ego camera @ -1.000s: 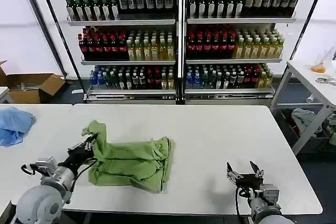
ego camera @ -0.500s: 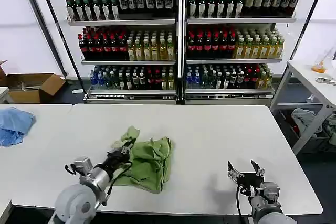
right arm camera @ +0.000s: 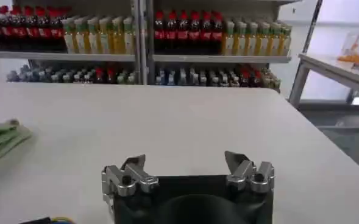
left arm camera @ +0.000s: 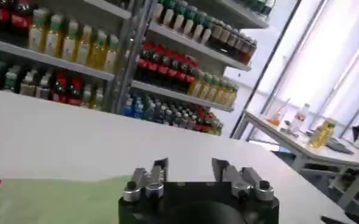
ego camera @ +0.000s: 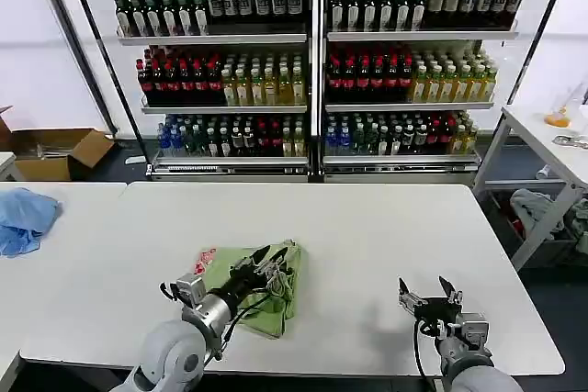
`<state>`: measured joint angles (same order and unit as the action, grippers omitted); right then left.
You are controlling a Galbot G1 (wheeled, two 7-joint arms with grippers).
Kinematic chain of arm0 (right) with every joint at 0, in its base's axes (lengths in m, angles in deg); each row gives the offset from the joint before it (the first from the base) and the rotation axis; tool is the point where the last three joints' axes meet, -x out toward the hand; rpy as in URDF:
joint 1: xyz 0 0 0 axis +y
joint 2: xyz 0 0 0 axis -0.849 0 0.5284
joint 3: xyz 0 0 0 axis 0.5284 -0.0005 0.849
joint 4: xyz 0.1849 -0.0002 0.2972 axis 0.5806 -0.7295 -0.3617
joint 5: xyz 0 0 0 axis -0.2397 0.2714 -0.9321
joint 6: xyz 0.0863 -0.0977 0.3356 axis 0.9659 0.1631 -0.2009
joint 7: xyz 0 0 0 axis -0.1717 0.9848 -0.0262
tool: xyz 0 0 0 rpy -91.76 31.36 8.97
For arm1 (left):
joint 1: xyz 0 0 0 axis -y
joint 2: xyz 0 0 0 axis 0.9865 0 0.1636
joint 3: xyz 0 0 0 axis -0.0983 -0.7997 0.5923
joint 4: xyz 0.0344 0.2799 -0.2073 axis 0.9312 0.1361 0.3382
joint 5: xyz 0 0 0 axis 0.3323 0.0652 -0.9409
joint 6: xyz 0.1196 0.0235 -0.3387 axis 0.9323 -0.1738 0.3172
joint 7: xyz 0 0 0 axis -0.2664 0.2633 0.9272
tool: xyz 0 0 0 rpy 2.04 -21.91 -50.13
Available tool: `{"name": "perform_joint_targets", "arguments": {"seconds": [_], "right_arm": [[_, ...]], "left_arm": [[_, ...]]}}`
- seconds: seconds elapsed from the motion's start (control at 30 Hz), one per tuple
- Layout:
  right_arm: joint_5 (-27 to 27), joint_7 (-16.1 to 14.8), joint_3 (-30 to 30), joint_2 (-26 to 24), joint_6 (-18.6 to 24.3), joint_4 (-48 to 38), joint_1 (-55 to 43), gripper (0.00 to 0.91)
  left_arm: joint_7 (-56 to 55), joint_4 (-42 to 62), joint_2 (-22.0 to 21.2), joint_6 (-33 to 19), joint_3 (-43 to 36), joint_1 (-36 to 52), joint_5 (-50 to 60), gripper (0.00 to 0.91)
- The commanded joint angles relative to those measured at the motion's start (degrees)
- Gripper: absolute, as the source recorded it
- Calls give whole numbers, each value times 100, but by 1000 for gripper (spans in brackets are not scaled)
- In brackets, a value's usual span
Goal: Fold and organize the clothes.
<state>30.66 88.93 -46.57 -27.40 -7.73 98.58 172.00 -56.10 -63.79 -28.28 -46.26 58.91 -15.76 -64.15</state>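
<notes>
White table [ego camera: 367, 254] up front, the green polo shirt [ego camera: 241, 274] bundled compact at seven o'clock. Left gripper [ego camera: 273, 259] sits over its right edge, jaws released, likely letting the fold settle. Right gripper [ego camera: 427, 301] waits at five o'clock, spread, empty.

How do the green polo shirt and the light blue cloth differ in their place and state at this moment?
The polo shirt lies folded into a compact bundle near the front middle of the white table, while the light blue cloth lies crumpled on the adjoining table at far left. The left gripper, open, is over the shirt; no gripper is near the blue cloth. The shirt shows a red print; the cloth looks plain. Both are soft fabric.
</notes>
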Motion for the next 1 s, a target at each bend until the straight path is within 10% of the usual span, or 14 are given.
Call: {"name": "perform_joint_targets", "arguments": {"seconds": [0.03,0.53,1.0], "right_arm": [[-10,2,-31,17,1,-35,-80,907],[58,12,-58,119,0,-33,-60,907],[127,46,-4,171,-31,48,26,907]], "left_arm": [[185,-268,309,-110,576,-286,-361,907],[-558,329,462,-498,1387,-1252,1877,907],[-712,775,362,-69,1194,-855,592,907]]}}
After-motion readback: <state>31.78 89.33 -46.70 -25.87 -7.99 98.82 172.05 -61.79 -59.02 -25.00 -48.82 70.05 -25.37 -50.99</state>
